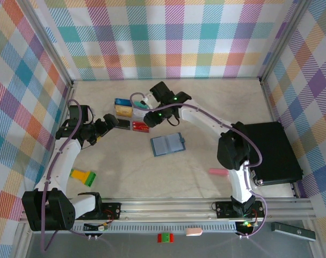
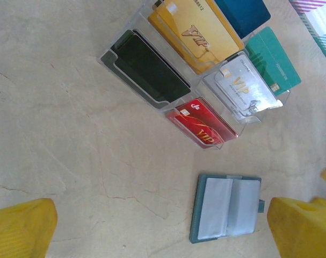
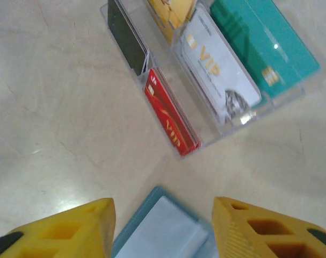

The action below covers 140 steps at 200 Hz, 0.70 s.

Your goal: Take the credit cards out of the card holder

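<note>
Overhead view of a pale table inside checked fabric walls, described from left to right. At the far left, towards 8 o'clock, lies a yellow and green block [image 1: 83, 176]. Next comes the left tool [image 1: 112, 123], its yellow fingers spread wide with nothing between them, pointing towards 3 o'clock at a clear tray [image 2: 105, 57]. The credit cards [image 2: 195, 35] stand in the tray's compartments: a black card [image 2: 149, 67], a yellow one, a blue card [image 2: 240, 13], a red card [image 2: 203, 126], a grey-white card [image 2: 240, 86] and a teal card [image 2: 273, 67]. Just right of the tray hangs the right tool [image 3: 161, 215], reaching in from 3 o'clock. Its fingers are apart and empty, and it hovers near the red card. The card holder [image 1: 168, 144] lies open and flat on the table at about 5 o'clock from the right tool and well apart from the tray. Its long axis runs roughly from 9 to 3 o'clock, with the right end tipped slightly up. Its clear sleeves look pale and show no card colour, so the holder is probably empty and the task at or near its end. If another card does remain, the right arm is nearer to the holder than the left. At the far right sits a big black box [image 1: 273, 152].
</note>
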{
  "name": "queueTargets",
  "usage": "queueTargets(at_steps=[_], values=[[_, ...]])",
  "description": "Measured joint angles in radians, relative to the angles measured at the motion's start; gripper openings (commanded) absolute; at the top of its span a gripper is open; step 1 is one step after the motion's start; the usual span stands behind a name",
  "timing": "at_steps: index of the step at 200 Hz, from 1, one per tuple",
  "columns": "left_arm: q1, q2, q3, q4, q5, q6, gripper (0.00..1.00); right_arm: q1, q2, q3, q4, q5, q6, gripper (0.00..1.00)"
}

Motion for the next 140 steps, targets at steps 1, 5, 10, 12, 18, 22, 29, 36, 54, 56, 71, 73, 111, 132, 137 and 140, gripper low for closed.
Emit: queueTargets(at_steps=[1,5,10,12,18,22,29,36,54,56,71,73,111,132,137,140], values=[[0.0,0.0,0.0,0.0,0.0,0.0,1.0,0.0,-0.002,-0.003,0.0,0.001,0.003,0.57],[0.0,0.0,0.0,0.003,0.0,-0.001,1.0,0.0,-0.012,-0.017,-0.003,0.0,0.037,0.58],[0.0,0.0,0.0,0.006,0.0,-0.004,1.0,0.0,-0.02,-0.031,-0.006,0.0,0.063,0.59],[0.0,0.0,0.0,0.008,0.0,-0.004,1.0,0.0,-0.021,-0.036,-0.008,0.0,0.079,0.59],[0.0,0.0,-0.002,0.016,-0.001,-0.006,1.0,0.002,-0.024,-0.049,-0.016,0.0,0.116,0.6],[0.0,0.0,-0.003,0.021,-0.001,-0.008,1.0,0.002,-0.023,-0.055,-0.021,0.0,0.133,0.6],[0.0,0.0,-0.008,0.03,-0.001,-0.012,1.0,0.005,-0.019,-0.068,-0.034,0.0,0.174,0.61],[0.0,0.0,-0.014,0.036,-0.001,-0.016,1.0,0.008,-0.014,-0.082,-0.047,0.0,0.215,0.62],[0.0,0.005,-0.028,0.051,0.0,-0.037,1.0,0.021,0.0,-0.12,-0.066,0.0,0.298,0.64],[0.0,0.006,-0.029,0.051,-0.001,-0.037,1.0,0.022,0.002,-0.122,-0.068,0.0,0.301,0.64],[0.0,0.015,-0.037,0.058,0.0,-0.047,1.0,0.036,0.027,-0.134,-0.086,0.003,0.357,0.66],[0.0,0.017,-0.038,0.059,0.0,-0.048,1.0,0.037,0.03,-0.134,-0.088,0.004,0.364,0.67],[0.0,0.026,-0.045,0.073,0.0,-0.064,1.0,0.05,0.101,-0.13,-0.108,0.009,0.443,0.67],[0.0,0.026,-0.045,0.075,0.0,-0.064,1.0,0.052,0.144,-0.116,-0.124,0.021,0.468,0.67],[0.0,0.026,-0.045,0.075,0.0,-0.064,1.0,0.052,0.152,-0.113,-0.127,0.024,0.472,0.67],[0.0,0.026,-0.046,0.076,0.0,-0.064,1.0,0.052,0.158,-0.111,-0.129,0.027,0.476,0.67]])
